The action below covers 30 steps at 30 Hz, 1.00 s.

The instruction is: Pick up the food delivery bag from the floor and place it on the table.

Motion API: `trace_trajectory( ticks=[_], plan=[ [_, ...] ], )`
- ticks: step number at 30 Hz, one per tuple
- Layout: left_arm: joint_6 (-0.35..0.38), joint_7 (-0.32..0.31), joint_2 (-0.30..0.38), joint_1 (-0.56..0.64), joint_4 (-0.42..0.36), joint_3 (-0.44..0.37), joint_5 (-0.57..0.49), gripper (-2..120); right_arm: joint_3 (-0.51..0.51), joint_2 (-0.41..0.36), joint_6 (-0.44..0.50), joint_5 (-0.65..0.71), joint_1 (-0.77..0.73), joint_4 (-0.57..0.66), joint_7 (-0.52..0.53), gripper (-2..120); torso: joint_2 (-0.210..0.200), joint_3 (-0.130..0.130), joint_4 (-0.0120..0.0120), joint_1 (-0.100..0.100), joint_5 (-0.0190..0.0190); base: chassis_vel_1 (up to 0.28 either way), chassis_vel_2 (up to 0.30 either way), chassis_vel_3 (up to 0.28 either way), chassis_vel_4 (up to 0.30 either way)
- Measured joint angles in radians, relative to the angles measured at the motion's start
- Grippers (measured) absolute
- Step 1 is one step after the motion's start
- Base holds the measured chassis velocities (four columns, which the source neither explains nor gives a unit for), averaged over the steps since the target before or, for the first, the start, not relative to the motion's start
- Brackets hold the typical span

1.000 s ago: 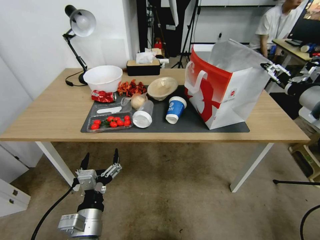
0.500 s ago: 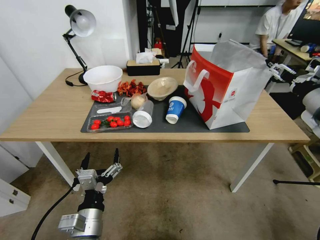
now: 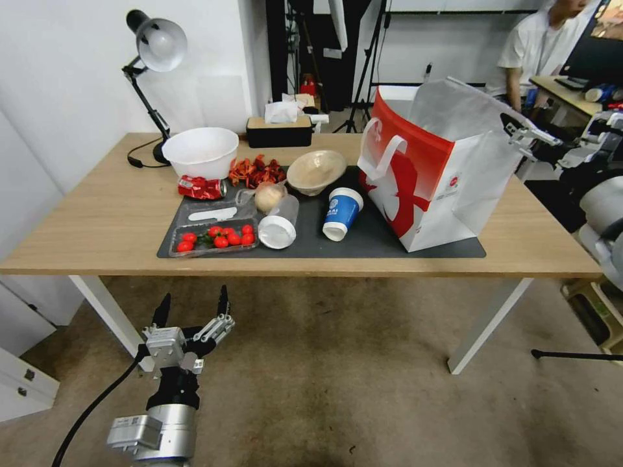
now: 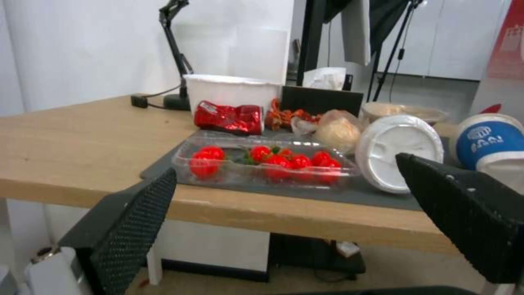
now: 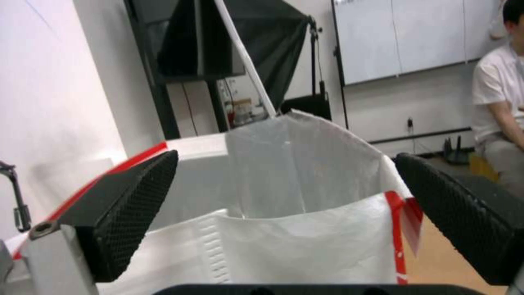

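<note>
The food delivery bag [image 3: 435, 175] stands upright on the table [image 3: 104, 214], its base on the right end of the dark mat [image 3: 363, 243], mouth open upward, one white strap handle [image 3: 383, 159] hanging on the red face that looks toward the blue cup [image 3: 342, 213]. Judged from its footing, the bag is already off the floor [image 3: 337, 383] and set down. My right gripper [image 3: 529, 137] sits at the bag's upper right rim, on the side away from the cup, with its fingers spread apart and nothing between them; in the right wrist view the open mouth and foil lining [image 5: 294, 172] lie straight ahead between the two pads [image 5: 136, 196]. Whether a fingertip touches the rim I cannot tell from the head view. The relation that matters: the bag lies to the left of this gripper, so any clearing move runs rightward, away from the tall wall. My left gripper [image 3: 191, 310] hangs low before the table's front edge, fingers apart, empty, well apart from the bag
</note>
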Motion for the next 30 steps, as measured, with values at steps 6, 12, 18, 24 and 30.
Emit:
trace_trajectory(
  ticks=[6,12,18,24,30],
  plan=[
    [0.001,-0.007,-0.002,-0.002,-0.013,-0.011,0.005,100,0.048,0.026,0.043,-0.055,-0.078,0.063,0.002,100,0.000,0.000,0.0001,0.000,0.0000,0.000,0.000,0.000,0.000],
    [0.004,-0.013,0.000,-0.008,-0.032,-0.031,0.002,100,0.106,0.061,0.098,-0.169,-0.189,0.159,0.000,100,0.000,0.000,-0.0002,0.000,0.0001,0.000,0.000,0.000,0.000],
    [0.005,-0.010,0.002,-0.005,-0.062,-0.038,-0.001,100,0.133,0.093,0.153,-0.287,-0.287,0.256,0.002,100,0.000,0.000,0.0000,0.000,0.0000,0.000,0.000,0.000,0.000],
    [-0.002,0.000,-0.003,0.009,-0.073,-0.035,0.007,100,0.103,0.156,0.205,-0.434,-0.374,0.356,0.031,100,0.000,0.000,0.0000,0.000,0.0000,0.000,0.000,0.000,0.000],
    [-0.017,0.022,-0.007,0.019,-0.082,-0.028,0.026,100,0.028,0.284,0.265,-0.645,-0.498,0.428,0.094,100,0.000,0.000,-0.0001,0.000,0.0001,0.000,0.000,0.000,0.000]
  ],
)
